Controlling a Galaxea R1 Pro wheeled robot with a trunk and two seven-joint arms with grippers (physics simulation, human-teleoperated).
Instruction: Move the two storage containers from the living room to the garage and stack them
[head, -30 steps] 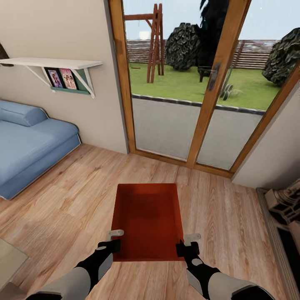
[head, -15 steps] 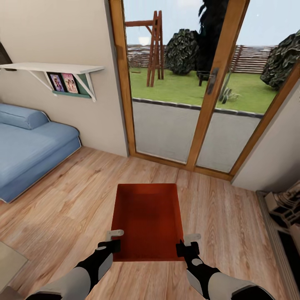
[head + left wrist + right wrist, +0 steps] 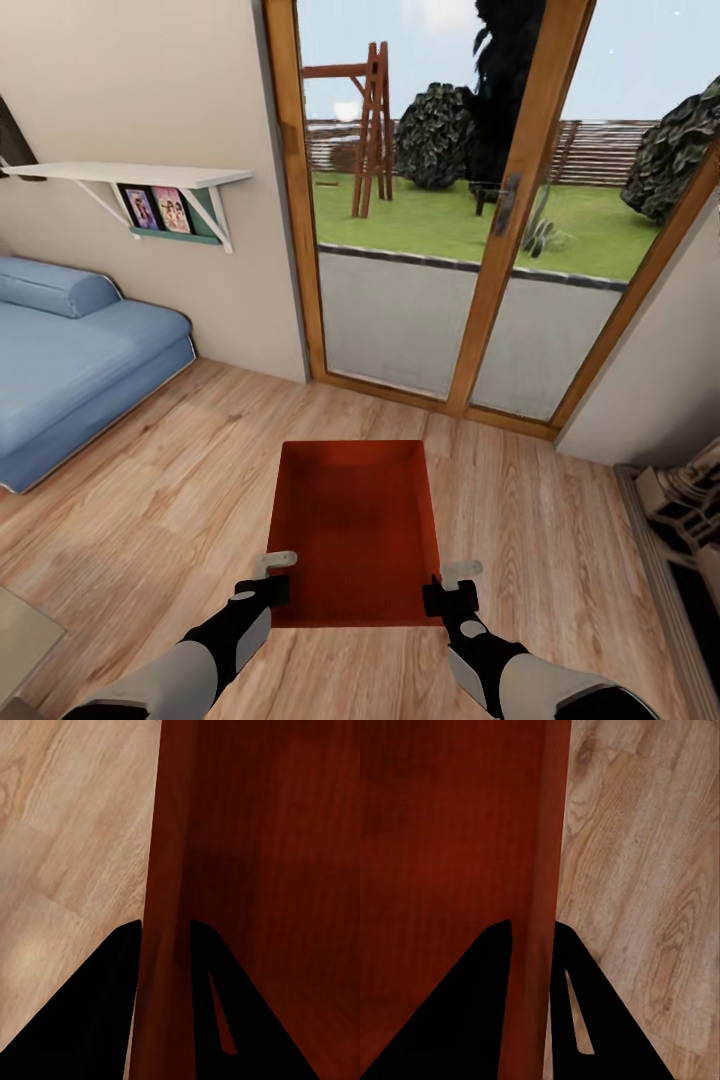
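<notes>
— Holding what? Where's the bin?
— Dead ahead, carried over the wood floor, long axis running far. Left gripper pinches its left wall, right gripper its right wall, both at the near corners.

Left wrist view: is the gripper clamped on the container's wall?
Yes. The left gripper has one finger on each side of the storage container wall, pinching it.
</notes>
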